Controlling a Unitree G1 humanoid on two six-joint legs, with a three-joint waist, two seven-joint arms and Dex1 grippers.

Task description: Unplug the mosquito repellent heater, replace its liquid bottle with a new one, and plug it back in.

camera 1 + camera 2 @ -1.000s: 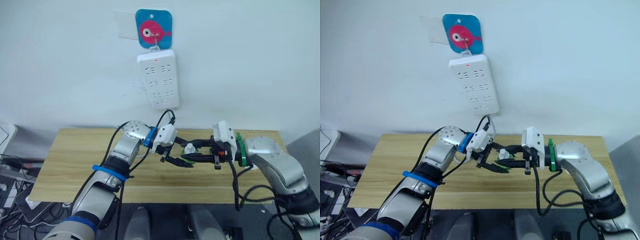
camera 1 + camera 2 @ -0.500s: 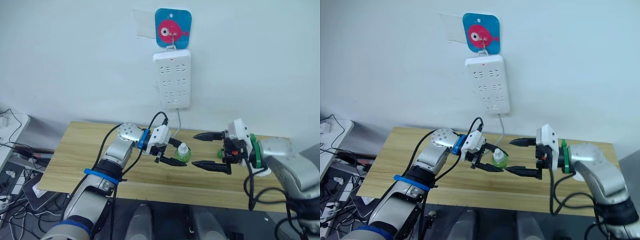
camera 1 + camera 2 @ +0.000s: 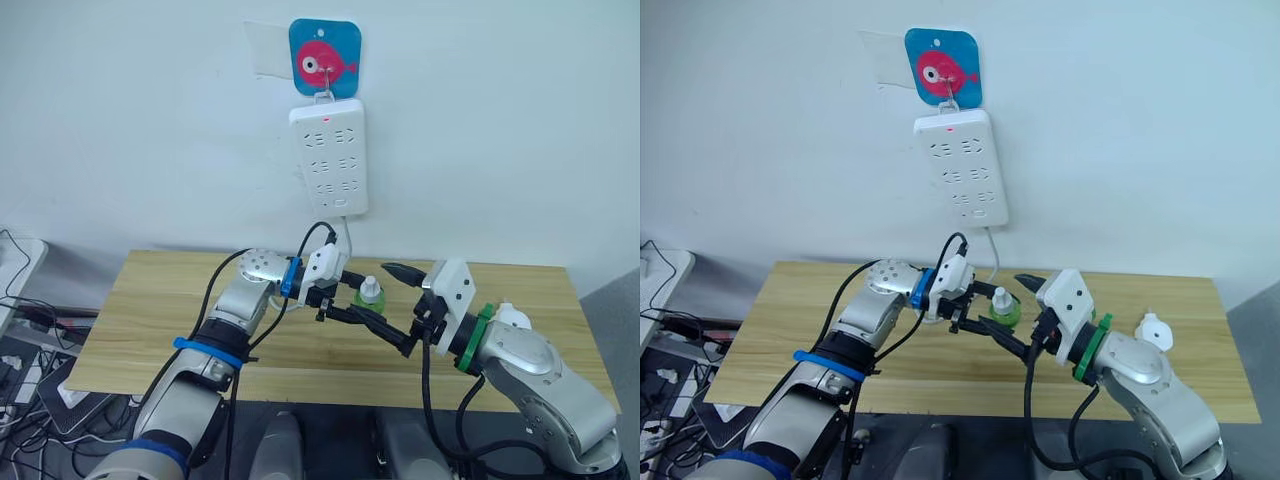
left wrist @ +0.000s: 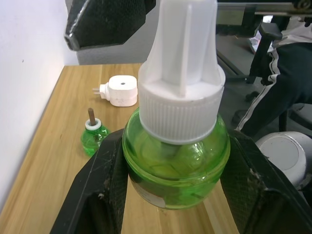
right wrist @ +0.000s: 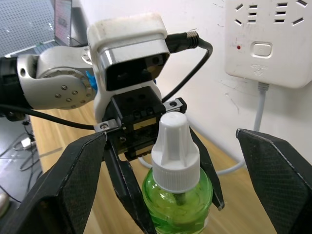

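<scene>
Since half a second ago the right gripper [image 3: 400, 308] has turned a little at close range, and now its spread fingers flank the capped green bottle [image 3: 369, 294], one finger above and behind it, the other below; the head camera has shifted too. That bottle, full of green liquid under a white ribbed cap, is pinched around its belly by the left gripper [image 4: 170, 195], held above the wooden counter [image 3: 150, 300].

The mosquito repellent heater [image 4: 121, 90] lies unplugged on the counter toward the robot's right end, prongs out to one side, and an uncapped bottle [image 4: 93, 137] with a bare wick stands near it. On the wall hangs the white power strip [image 3: 328, 157] with its red light on, under a blue fish hook plate [image 3: 324, 60].

My reading is that the cap is about to be taken off. If the right gripper closes on the green body instead of the cap, both grippers would squeeze the same part and the bottle could slip or twist out. A hard pull off-axis could snap the wick underneath or spill liquid.
</scene>
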